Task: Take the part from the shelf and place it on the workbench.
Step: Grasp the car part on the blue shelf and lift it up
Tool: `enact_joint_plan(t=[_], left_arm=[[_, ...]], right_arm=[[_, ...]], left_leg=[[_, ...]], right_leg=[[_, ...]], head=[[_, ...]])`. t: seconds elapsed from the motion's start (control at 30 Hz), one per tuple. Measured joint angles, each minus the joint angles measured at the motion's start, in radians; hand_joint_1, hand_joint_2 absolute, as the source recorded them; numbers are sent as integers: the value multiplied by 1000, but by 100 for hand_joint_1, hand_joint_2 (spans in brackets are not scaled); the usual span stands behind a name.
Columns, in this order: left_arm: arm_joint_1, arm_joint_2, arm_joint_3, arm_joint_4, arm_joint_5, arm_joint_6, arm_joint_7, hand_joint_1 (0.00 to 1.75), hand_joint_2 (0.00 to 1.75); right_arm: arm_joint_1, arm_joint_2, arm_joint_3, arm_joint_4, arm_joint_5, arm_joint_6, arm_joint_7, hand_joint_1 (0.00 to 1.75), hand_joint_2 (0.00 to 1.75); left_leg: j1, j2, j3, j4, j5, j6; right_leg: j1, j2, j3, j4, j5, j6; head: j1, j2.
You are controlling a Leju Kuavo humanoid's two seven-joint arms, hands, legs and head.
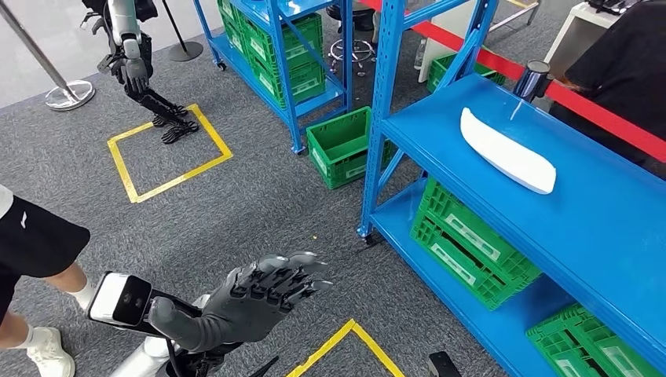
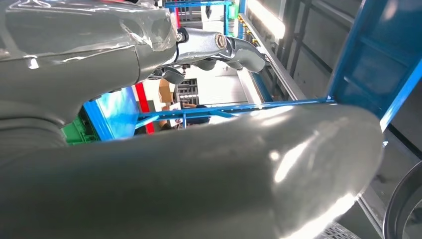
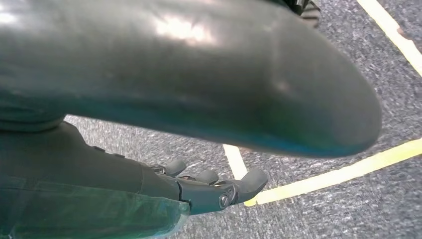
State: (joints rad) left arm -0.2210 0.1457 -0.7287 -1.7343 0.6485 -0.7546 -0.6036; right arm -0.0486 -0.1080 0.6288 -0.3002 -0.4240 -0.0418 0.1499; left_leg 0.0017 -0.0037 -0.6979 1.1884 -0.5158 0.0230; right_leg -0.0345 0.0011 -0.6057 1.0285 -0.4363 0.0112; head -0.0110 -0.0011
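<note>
White part (image 1: 506, 149): a long, shallow, boat-shaped shell, pointed at its far end and blunt at its near end, lying flat on the top deck of the blue shelf (image 1: 612, 228), towards the deck's far edge and well clear of the front edge. The surface looks smooth, matt and moulded, probably plastic or a painted composite; it appears thin-walled, and so is judged light and fairly stiff, though liable to flex or slip if pinched at the tapered tip. The safest hold is judged to be across the wider middle section, fingers wrapped over one long edge and thumb under the other.

The shelf is painted steel, with a flat deck and slotted uprights. Green ribbed plastic crates (image 1: 471, 243) sit on its lower tier, and another green crate (image 1: 342, 145) stands on the grey carpet beside the front upright. Yellow tape (image 1: 345, 334) marks squares on the floor.

Left hand (image 1: 259, 294): raised, palm turned back towards the head, fingers spread and empty, well apart from the part. Right hand (image 3: 214, 191): hanging above the carpet, fingers loosely extended, holding nothing. A person in black (image 1: 620, 71) stands behind the shelf.
</note>
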Motion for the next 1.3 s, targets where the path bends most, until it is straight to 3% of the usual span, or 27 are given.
enact_joint_plan(t=[0.03, 0.07, 0.17, 0.23, 0.3, 0.37, 0.4, 0.43, 0.47, 0.53, 0.6, 0.7, 0.77, 0.87, 0.9, 0.93, 0.97, 1.0, 1.07, 1.13, 1.2, 1.23, 1.3], left_arm=[[-1, 0, 0, 0, 0, 0, 0, 0, 0], [-1, 0, 0, 0, 0, 0, 0, 0, 0], [-2, 0, 1, -1, 0, 0, 1, 0, 0], [-2, -1, 1, -2, -1, 0, 2, 0, 0], [-4, -2, 0, -3, -1, 1, 2, 0, 0], [-4, -3, -1, -2, -2, 1, 2, 0, 0], [-4, -3, -1, -2, -2, 1, 3, 0, 0], [-4, -2, -2, -2, -3, 1, 3, 0, 0], [-3, -2, -3, -1, -3, 1, 3, 0, 0], [-3, -2, -4, -1, -4, 1, 3, 0, 0], [-3, -2, -4, -1, -5, 1, 3, 0, 0], [-2, 0, -5, -1, -8, 1, 3, 0, 0], [-2, 1, -4, -1, -8, -1, 3, 0, 0], [-1, 5, -3, -1, -8, -3, 2, 0, 0], [0, 7, -3, 0, -8, -4, 2, 0, 0], [1, 8, -3, 0, -8, -5, 2, 0, 0], [1, 8, -3, 1, -8, -5, 2, 0, 0], [1, 9, -3, 1, -8, -6, 2, 0, 0], [0, 9, -3, 1, -7, -6, 2, 0, 0], [0, 9, -3, 1, -7, -6, 1, 0, 0], [-1, 9, -2, 1, -5, -6, 1, 0, 0], [-2, 7, -3, 1, -4, -6, 1, 0, 0], [-4, 4, -3, 0, -1, -6, 1, 0, 0]], right_arm=[[0, 1, 0, 0, -2, 0, 0, 0, 0], [-1, 2, 1, 0, -3, 1, 0, 0, 0], [-1, 5, 1, 0, -7, 1, -1, 0, 0], [0, 6, 2, 0, -10, 1, -1, 0, 0], [-1, 5, 4, 0, -13, 1, -2, 0, 0], [0, 2, 6, 0, -15, 0, -2, 0, 0], [1, 0, 6, 1, -16, 0, -2, 0, 0], [3, -1, 7, 1, -17, 0, -2, 0, 0], [4, -1, 7, 1, -17, 0, -3, 0, 0], [2, -2, 8, 1, -17, 0, -4, 0, 0], [-1, -2, 8, 1, -19, -1, -6, 0, 0], [-2, -1, 8, 1, -29, -5, -9, 0, 0], [-1, 2, 8, 1, -34, -11, -11, 0, 0], [-3, 3, 8, 1, -36, -15, -13, 0, 0], [-3, 3, 8, 2, -36, -15, -13, 0, 0], [-2, 3, 8, 2, -37, -15, -13, 0, 0], [-2, 3, 8, 2, -38, -15, -14, 0, 0], [-3, 3, 8, 2, -40, -15, -14, 0, 0], [-5, 5, 8, 1, -45, -15, -14, 0, 0], [-6, 6, 8, 1, -47, -15, -14, 0, 0], [-2, 6, 8, 2, -48, -15, -14, 0, 0], [1, 7, 9, 2, -49, -15, -14, 0, 0], [3, 7, 10, 2, -50, -13, -15, 0, 0]], left_leg=[[-3, 1, 26, -70, 47, 9], [-8, 0, 47, -123, 74, 17], [-19, -2, 65, -164, 86, 34], [-15, 3, 82, -183, 102, 42], [-12, 12, 97, -201, 112, 48], [-17, 18, 98, -203, 111, 52], [-19, 21, 98, -203, 110, 53], [-20, 24, 99, -202, 108, 53], [-21, 27, 100, -202, 106, 52], [-23, 35, 103, -196, 99, 47], [-28, 45, 104, -187, 89, 38], [-28, 61, 104, -180, 78, 27], [-22, 47, 92, -143, 50, 13], [-4, 11, 9, 42, -43, -12], [1, 8, -20, 99, -61, -17], [6, 7, -33, 123, -60, -20], [10, 6, -26, 104, -39, -22], [14, 1, 0, 47, -4, -22], [20, -38, 72, -101, 59, -19], [20, -68, 107, -173, 72, -12], [13, -56, 112, -180, 70, 0], [12, -45, 119, -190, 75, 8], [10, -21, 135, -213, 87, 25]], right_leg=[[2, 1, 4, 0, -3, 2], [3, 3, 6, -1, -6, 4], [4, 7, 8, -5, -11, 19], [6, 6, 1, 12, -22, 25], [9, 5, -40, 97, -63, 17], [10, 4, -106, 225, -112, 11], [10, 4, -128, 262, -123, 13], [10, 4, -132, 264, -118, 20], [10, 0, -113, 224, -98, 28], [12, -25, -43, 81, -43, 39], [17, -44, 3, -8, -12, 30], [15, -25, 12, -21, -4, 13], [4, -8, 18, -24, -3, 5], [0, 16, 20, -25, -3, -1], [0, 26, 20, -24, -3, -1], [-1, 35, 21, -24, -3, -1], [-1, 46, 22, -24, -3, -1], [-3, 56, 24, -24, -4, 0], [-3, 78, 26, -24, -4, 4], [-6, 97, 20, -26, -2, 17], [-10, 114, 15, -33, 3, 35], [-10, 107, 12, -32, 3, 40], [-4, 62, -17, 21, -24, 36]], head=[[0, 0], [1, 0], [0, 0], [1, 0], [4, 0], [5, 0], [4, 0], [5, 0], [5, 0], [5, 0], [3, 0], [2, 0], [0, 0], [-3, 0], [-3, 0], [-3, 0], [-3, 0], [-3, 0], [-2, 0], [-2, 0], [-3, 0], [-2, 0], [2, 0]])
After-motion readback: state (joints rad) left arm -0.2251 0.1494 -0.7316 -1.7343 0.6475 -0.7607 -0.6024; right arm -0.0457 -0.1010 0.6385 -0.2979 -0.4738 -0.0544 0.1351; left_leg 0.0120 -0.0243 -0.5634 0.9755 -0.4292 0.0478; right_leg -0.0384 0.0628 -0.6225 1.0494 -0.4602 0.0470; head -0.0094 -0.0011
